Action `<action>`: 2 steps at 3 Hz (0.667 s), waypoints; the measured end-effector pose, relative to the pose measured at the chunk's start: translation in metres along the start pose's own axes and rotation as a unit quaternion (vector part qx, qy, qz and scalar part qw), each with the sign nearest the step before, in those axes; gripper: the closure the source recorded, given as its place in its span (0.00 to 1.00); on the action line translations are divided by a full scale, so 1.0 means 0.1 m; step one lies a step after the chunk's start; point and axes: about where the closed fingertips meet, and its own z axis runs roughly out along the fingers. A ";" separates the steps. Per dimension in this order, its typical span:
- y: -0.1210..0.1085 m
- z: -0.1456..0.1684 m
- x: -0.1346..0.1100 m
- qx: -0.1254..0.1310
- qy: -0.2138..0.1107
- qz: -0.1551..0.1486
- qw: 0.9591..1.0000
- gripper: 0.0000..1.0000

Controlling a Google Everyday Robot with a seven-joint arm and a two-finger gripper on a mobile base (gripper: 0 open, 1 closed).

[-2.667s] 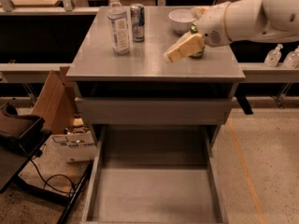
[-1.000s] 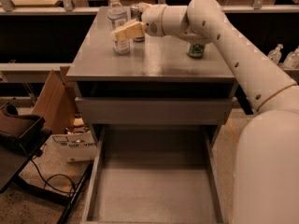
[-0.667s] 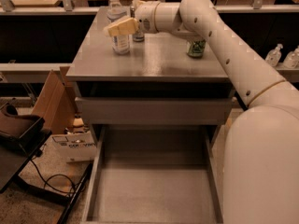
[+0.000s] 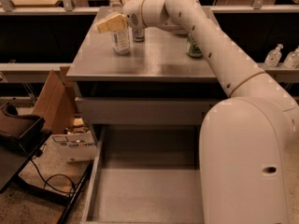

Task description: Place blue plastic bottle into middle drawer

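Observation:
The blue plastic bottle (image 4: 121, 37) stands upright at the back left of the grey cabinet top (image 4: 154, 62); it is clear, with a white cap and a pale label. My gripper (image 4: 111, 22), with yellowish tips, is at the bottle's upper part and overlaps its left side. The white arm reaches to it across the top from the right. The middle drawer (image 4: 140, 190) is pulled out below the cabinet front, with a bare grey floor and nothing in it. The arm's bulk hides its right part.
A slim silver-blue can (image 4: 138, 34) stands just right of the bottle, and a green can (image 4: 194, 48) shows behind the arm. A cardboard box (image 4: 52, 101), a small white box (image 4: 74, 146) and a black chair (image 4: 18, 139) are on the left. Dispenser bottles (image 4: 273, 56) stand at the right.
The arm has swung from the right side of the cabinet top over to the bottle at the back left. In the last second the gripper has shifted slightly left at the bottle's top.

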 end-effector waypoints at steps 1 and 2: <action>-0.07 0.13 0.11 0.006 0.012 0.006 1.000 0.18; -0.06 0.16 0.12 0.004 0.013 0.007 1.000 0.41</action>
